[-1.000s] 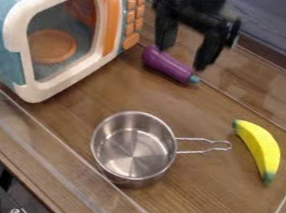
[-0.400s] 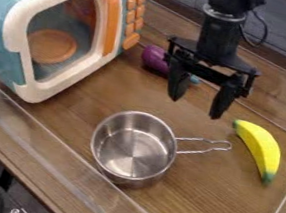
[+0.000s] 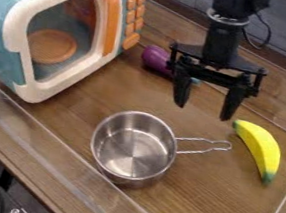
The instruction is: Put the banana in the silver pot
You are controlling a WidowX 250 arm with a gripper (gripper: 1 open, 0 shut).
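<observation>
I see my black pincer [image 3: 214, 94] spread wide and empty, pointing down above the brown wooden desk [image 3: 64, 117], seemingly touching nothing, while the curved yellow toy banana [image 3: 258, 148] lies just beside it, right of the shiny round silver pot [image 3: 134, 149].

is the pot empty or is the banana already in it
Empty: the pot shows only bare steel inside, and the banana lies on the table to its right.

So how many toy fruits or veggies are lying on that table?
2: the yellow banana lies at the right, beside the silver pot's handle; the purple eggplant lies further back by the toy microwave, partly hidden.
</observation>
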